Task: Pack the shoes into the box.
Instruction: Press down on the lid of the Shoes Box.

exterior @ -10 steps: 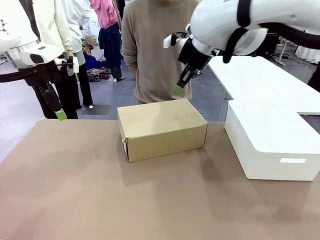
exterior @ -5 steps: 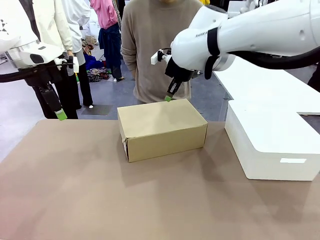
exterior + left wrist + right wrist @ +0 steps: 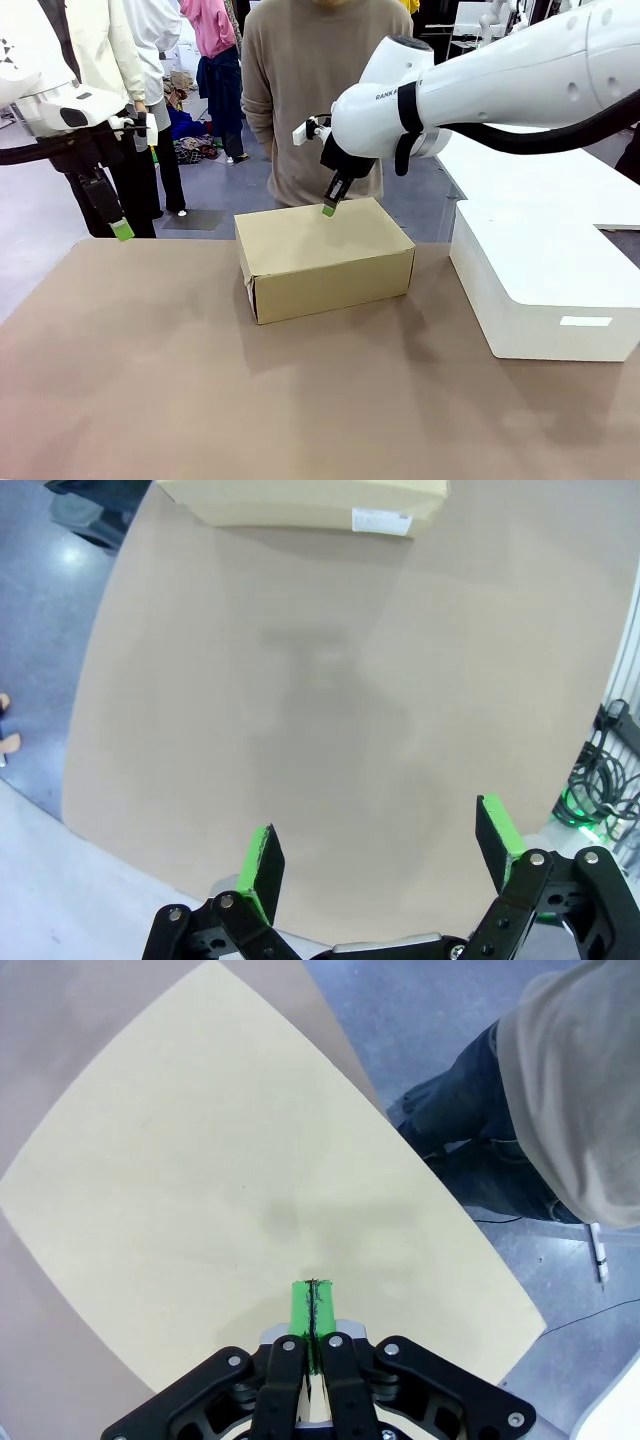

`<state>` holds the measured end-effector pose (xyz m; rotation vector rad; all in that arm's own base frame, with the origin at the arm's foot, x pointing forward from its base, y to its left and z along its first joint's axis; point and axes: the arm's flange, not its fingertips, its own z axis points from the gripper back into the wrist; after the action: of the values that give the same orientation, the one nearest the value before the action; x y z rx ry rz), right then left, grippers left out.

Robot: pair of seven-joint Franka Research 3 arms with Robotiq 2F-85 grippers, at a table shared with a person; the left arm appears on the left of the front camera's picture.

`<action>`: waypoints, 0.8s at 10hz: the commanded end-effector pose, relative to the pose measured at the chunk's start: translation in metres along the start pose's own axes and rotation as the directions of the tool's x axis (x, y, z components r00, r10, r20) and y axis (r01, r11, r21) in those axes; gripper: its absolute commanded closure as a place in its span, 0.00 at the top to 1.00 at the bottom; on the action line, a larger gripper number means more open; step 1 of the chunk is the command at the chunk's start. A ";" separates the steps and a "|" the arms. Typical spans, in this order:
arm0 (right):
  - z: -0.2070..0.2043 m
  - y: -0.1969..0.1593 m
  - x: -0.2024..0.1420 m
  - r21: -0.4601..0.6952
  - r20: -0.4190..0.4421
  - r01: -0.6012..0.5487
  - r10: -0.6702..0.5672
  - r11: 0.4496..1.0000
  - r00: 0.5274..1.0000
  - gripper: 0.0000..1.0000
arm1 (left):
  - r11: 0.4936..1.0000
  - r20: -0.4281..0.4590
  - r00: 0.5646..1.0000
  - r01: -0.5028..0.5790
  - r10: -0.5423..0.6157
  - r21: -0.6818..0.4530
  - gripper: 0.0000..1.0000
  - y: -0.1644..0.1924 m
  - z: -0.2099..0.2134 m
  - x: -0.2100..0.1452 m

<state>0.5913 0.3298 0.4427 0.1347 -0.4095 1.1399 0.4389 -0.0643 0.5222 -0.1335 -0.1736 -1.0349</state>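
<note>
The brown cardboard box (image 3: 322, 255) stands closed at the middle of the table, its lid flat. The shoes are hidden from sight. My right gripper (image 3: 328, 209) is shut, pads pressed together on nothing, and its tip hovers just above the far edge of the lid; from the right wrist the gripper (image 3: 312, 1305) points down at the box lid (image 3: 230, 1210). My left gripper (image 3: 122, 230) hangs open and empty over the table's far left corner; in the left wrist view its fingers (image 3: 262, 872) stand wide apart above bare tabletop, the box (image 3: 300, 502) at the top edge.
A large white rounded box (image 3: 540, 280) sits at the table's right. A person in a beige sweater (image 3: 305, 100) stands just behind the far edge, close to my right gripper. The brown tabletop (image 3: 250, 400) stretches toward the front.
My right arm has swung left and down, bringing its shut gripper from above the box's far right corner to just over the lid's far edge. The left arm has stayed put.
</note>
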 end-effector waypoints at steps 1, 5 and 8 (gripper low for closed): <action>-0.012 -0.002 0.003 -0.003 -0.020 0.025 -0.025 1.000 0.999 0.00 | 1.000 0.015 1.000 -0.007 0.007 -0.001 1.00 -0.001 -0.001 0.000; -0.039 0.001 -0.005 0.013 -0.061 0.024 -0.023 1.000 0.998 0.00 | 1.000 0.015 1.000 -0.007 0.007 -0.001 1.00 -0.001 -0.001 0.000; -0.034 0.003 -0.004 0.011 -0.049 0.021 -0.020 1.000 0.999 0.00 | 1.000 0.015 1.000 -0.007 0.007 -0.001 1.00 -0.001 -0.001 0.000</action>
<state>0.5938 0.3371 0.4100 0.1302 -0.3590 1.1454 0.4389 -0.0643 0.5222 -0.1335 -0.1736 -1.0350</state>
